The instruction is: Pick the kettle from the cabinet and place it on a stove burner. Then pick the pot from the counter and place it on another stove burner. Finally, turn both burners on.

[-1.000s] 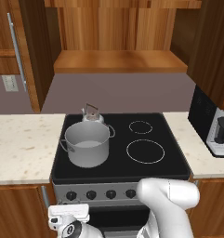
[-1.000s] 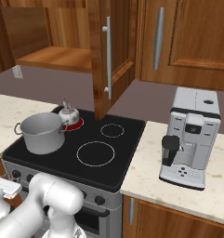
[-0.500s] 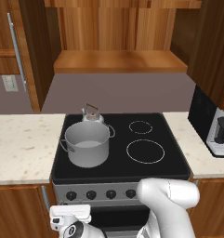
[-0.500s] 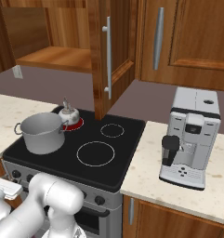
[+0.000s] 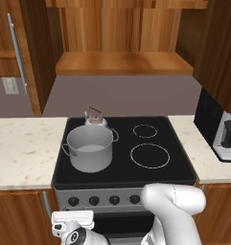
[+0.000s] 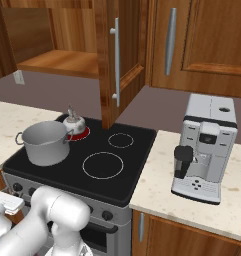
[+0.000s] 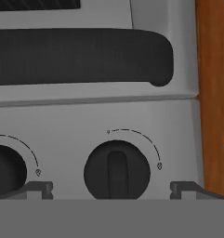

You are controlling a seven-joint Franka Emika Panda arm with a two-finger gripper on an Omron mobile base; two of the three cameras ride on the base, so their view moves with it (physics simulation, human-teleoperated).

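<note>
Nearest, the hand view looks straight at the stove's grey front panel, where a round black knob point(image 7: 117, 170) with a raised bar across it sits between the two fingers point(image 7: 34, 189), which stand spread wide on either side of it without touching it; a second knob point(image 7: 6, 172) shows partly at that view's edge, a long black oven handle point(image 7: 81, 56) runs above, and a strip of brown wood borders the panel. The left base view shows the gripper point(image 5: 73, 221) low in front of the stove's near left corner, just below the row of knobs point(image 5: 94, 200), with the white arm point(image 5: 172, 210) bent down and across from the lower right; the right base view shows the same arm point(image 6: 52, 217) folded low at the lower left. On the black stove top point(image 5: 177, 165) the pot point(image 5: 90, 148) stands on the near left burner and the kettle point(image 5: 95, 118) stands just behind it on the far left burner. The right base view adds what the left one hides: a red glow under the kettle point(image 6: 74, 122), and a grey coffee machine point(image 6: 204, 147) on the surface point(image 6: 162, 175) right of the stove. Farthest, the cabinet point(image 5: 121, 62) hangs open above, its door point(image 6: 117, 55) swung out.
</note>
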